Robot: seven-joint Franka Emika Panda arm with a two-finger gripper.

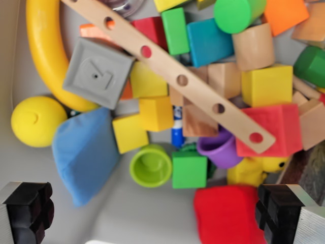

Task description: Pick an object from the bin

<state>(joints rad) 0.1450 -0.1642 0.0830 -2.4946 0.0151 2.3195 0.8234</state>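
Two black fingertips (31, 212) frame the bottom corners of the wrist view, one at the left and one at the right, so the gripper (155, 213) stands wide open with nothing between its pads. Below it lies the bin (127, 216), its pale grey floor bare only near the lower middle.

At the far left a yellow ball (38, 121) rests beside a curved yellow ring piece (43, 48) that sweeps up the left side. Next comes a soft blue wedge (84, 152), and above it a grey rubber cube (98, 72), tilted, lying partly on the ring. A long wooden strip with holes (167, 71) runs diagonally from the top left down to the right, resting over several blocks. Under it sit yellow cubes (147, 119) and a blue marker (176, 133), only partly seen. A lime green cup (150, 165) lies mouth up just beside a green cube (189, 169). Close to the right fingertip is a red soft block (226, 213), partly hidden by it. Farther up are a purple cup (219, 150), a red textured block (274, 129), a yellow block (267, 85), and a plain wooden cylinder (253, 47). Along the top lie a teal block (208, 41) and a green cylinder (237, 13)
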